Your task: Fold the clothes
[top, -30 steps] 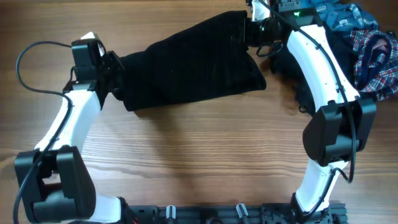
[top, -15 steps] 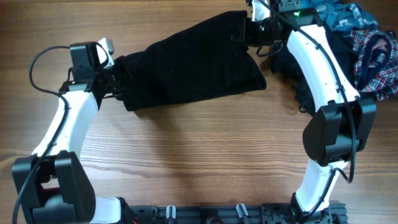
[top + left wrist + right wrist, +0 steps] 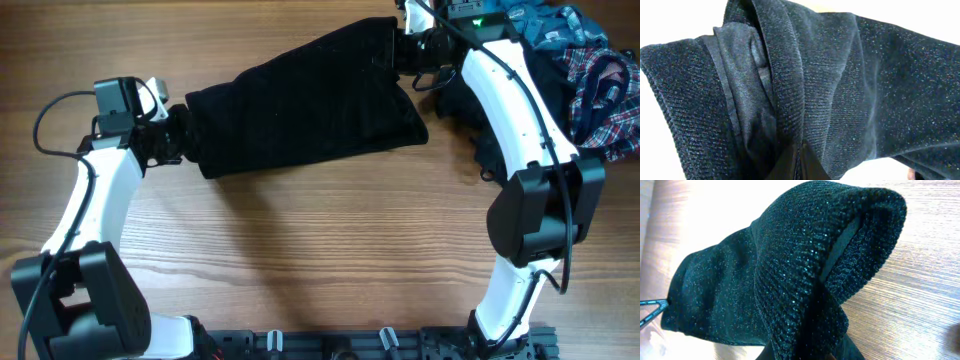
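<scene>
A large black textured garment (image 3: 300, 105) of the clothes lies stretched across the table's far half. My left gripper (image 3: 183, 142) is shut on its left end; in the left wrist view the bunched black knit and lining (image 3: 790, 85) fill the frame above the closed jaws. My right gripper (image 3: 400, 52) is shut on the garment's far right corner, where the folded knit edge (image 3: 830, 255) rises from the jaws. More clothes are heaped at the far right: a teal-blue piece (image 3: 540, 25), a red-blue plaid one (image 3: 600, 90) and a black one (image 3: 480, 120) under the right arm.
Wooden table (image 3: 320, 260) stretches bare toward the front edge. A black rail with clips (image 3: 380, 340) runs along the front between the two arm bases. A black cable (image 3: 45, 115) loops out from the left wrist.
The left gripper closed on the garment's left end. The right arm has stayed put.
</scene>
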